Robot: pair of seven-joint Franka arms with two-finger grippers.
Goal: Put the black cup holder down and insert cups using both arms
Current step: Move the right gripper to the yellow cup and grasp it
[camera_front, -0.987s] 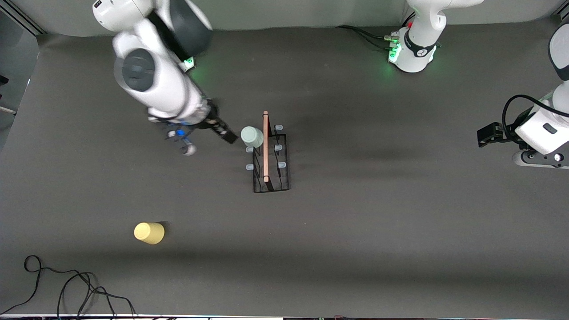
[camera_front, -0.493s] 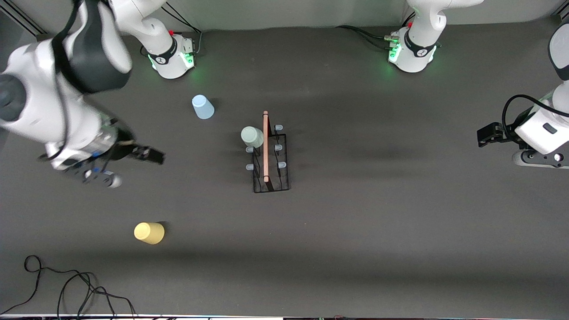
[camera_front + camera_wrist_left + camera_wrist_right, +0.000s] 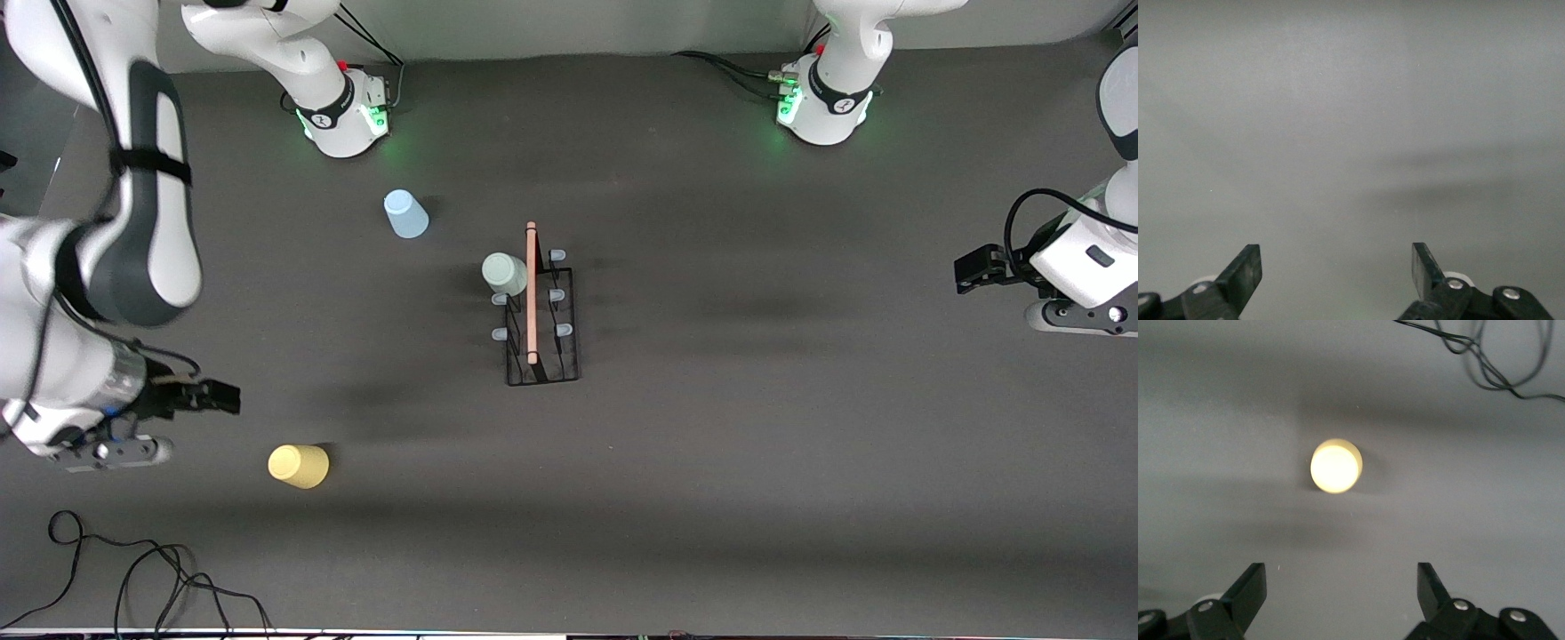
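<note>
The black cup holder (image 3: 542, 380) stands mid-table, its wooden rod (image 3: 531, 293) running along the top. A pale green cup (image 3: 504, 273) sits upside down on a peg at the holder's end farthest from the front camera. A light blue cup (image 3: 405, 214) stands inverted on the table near the right arm's base. A yellow cup (image 3: 299, 466) (image 3: 1336, 466) stands inverted nearer the camera, toward the right arm's end. My right gripper (image 3: 227, 397) (image 3: 1340, 583) hangs open and empty over bare table beside the yellow cup. My left gripper (image 3: 965, 271) (image 3: 1336, 263) waits open and empty over the left arm's end.
A loose black cable (image 3: 133, 569) (image 3: 1485, 360) lies on the table near the front corner at the right arm's end. The two green-lit bases, the right arm's (image 3: 342, 111) and the left arm's (image 3: 822, 102), stand along the edge farthest from the camera.
My right arm has swung away from the green cup on the holder to the right arm's end, nearing the yellow cup and uncovering the blue cup. The left arm has not moved.
</note>
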